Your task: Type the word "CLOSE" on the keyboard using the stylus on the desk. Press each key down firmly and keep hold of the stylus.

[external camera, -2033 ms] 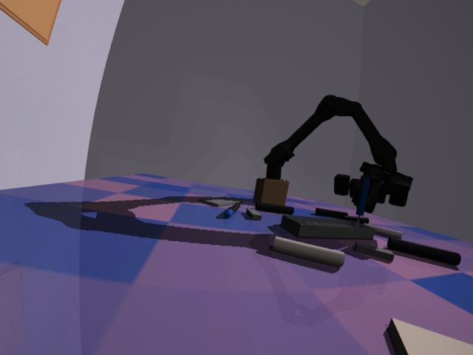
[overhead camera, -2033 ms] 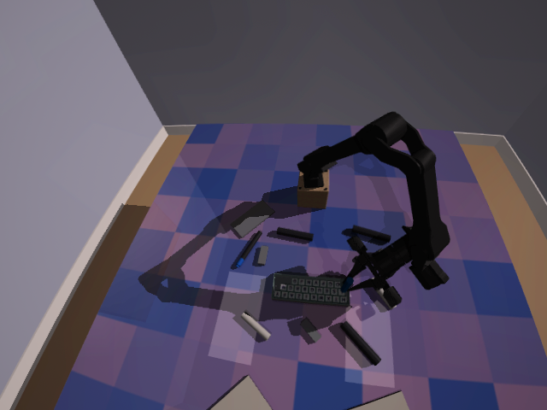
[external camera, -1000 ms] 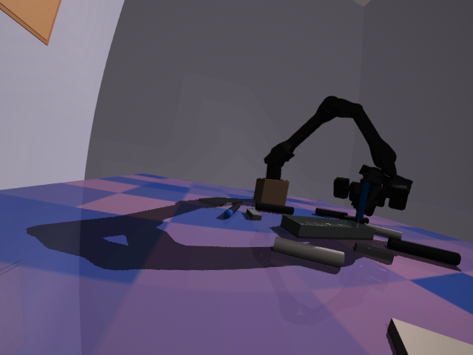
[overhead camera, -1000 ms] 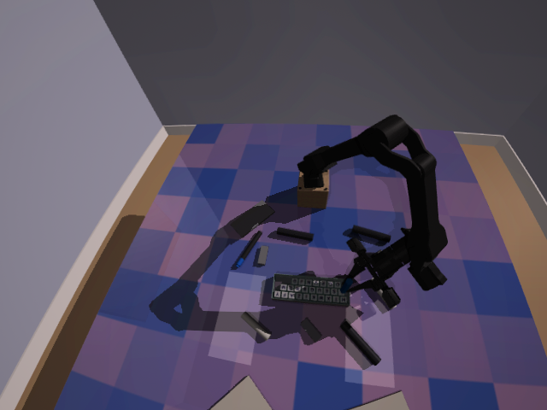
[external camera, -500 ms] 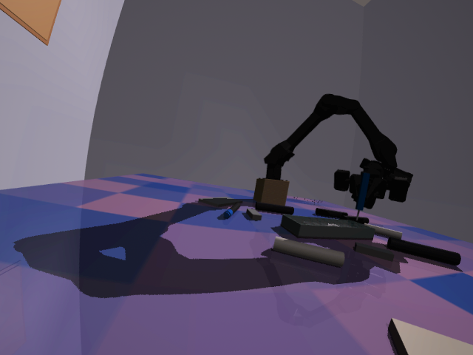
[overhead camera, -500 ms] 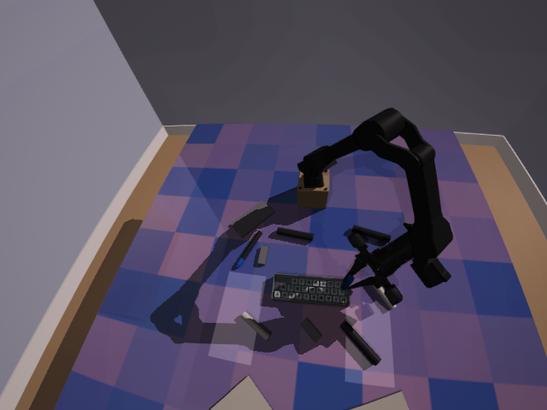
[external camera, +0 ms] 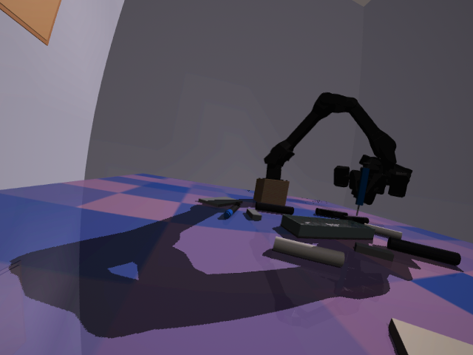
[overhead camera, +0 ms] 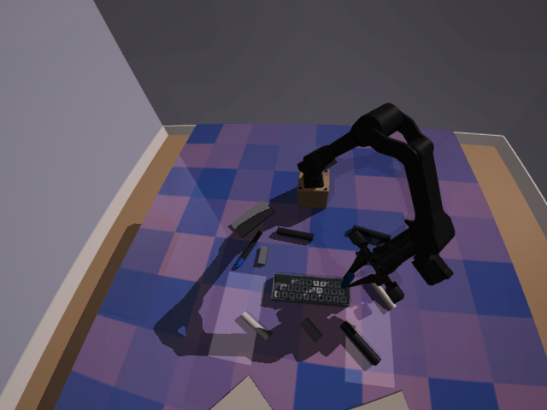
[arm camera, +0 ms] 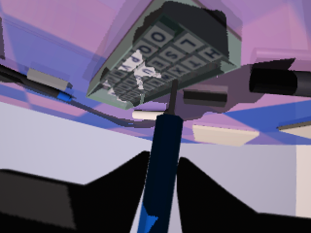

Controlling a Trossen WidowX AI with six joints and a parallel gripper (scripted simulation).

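The dark green keyboard (overhead camera: 308, 289) (external camera: 324, 228) (arm camera: 160, 49) lies flat on the chequered mat, with dark letters on its pale grey keys. My gripper (overhead camera: 358, 276) (external camera: 363, 179) (arm camera: 163, 160) is shut on the blue stylus (overhead camera: 348, 278) (external camera: 362, 187) (arm camera: 165, 136) and holds it nearly upright at the keyboard's right end. In the wrist view the thin dark tip points at the keys along the keyboard's near edge. In the exterior view the tip hangs just above the keyboard's far right corner. I cannot tell whether it touches a key.
A second pen with a blue end (overhead camera: 246, 252) (external camera: 229, 211) lies left of the keyboard by a small grey block (overhead camera: 262, 255). Dark cylinders (overhead camera: 294, 233) (overhead camera: 360, 342), pale cylinders (overhead camera: 254, 325) (overhead camera: 383, 295), a grey wedge (overhead camera: 250, 218) and the arm's wooden base block (overhead camera: 314, 190) surround it.
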